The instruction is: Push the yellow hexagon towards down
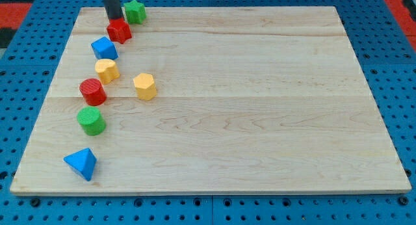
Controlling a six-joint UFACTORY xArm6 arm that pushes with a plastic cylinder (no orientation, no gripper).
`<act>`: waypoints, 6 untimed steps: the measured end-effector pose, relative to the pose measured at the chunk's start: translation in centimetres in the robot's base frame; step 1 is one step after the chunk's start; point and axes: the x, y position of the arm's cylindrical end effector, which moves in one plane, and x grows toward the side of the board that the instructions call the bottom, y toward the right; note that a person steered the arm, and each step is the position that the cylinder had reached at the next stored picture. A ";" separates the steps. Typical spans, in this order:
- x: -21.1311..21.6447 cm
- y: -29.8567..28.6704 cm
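Note:
The yellow hexagon (145, 86) stands on the wooden board (260, 121), left of centre. My tip (114, 20) is near the board's top left corner, touching or just behind a red star-like block (119, 31), well above and to the left of the hexagon. A second yellow block (106, 70), its shape unclear, sits to the upper left of the hexagon.
A green star (135, 12) lies right of the rod. A blue block (104, 48), a red cylinder (93, 92), a green cylinder (91, 121) and a blue pyramid-like block (81, 163) run down the board's left side.

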 end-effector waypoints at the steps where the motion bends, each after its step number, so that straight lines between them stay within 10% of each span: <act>1: 0.0 2.5; 3: 4.1 11.6; 6: 14.9 8.4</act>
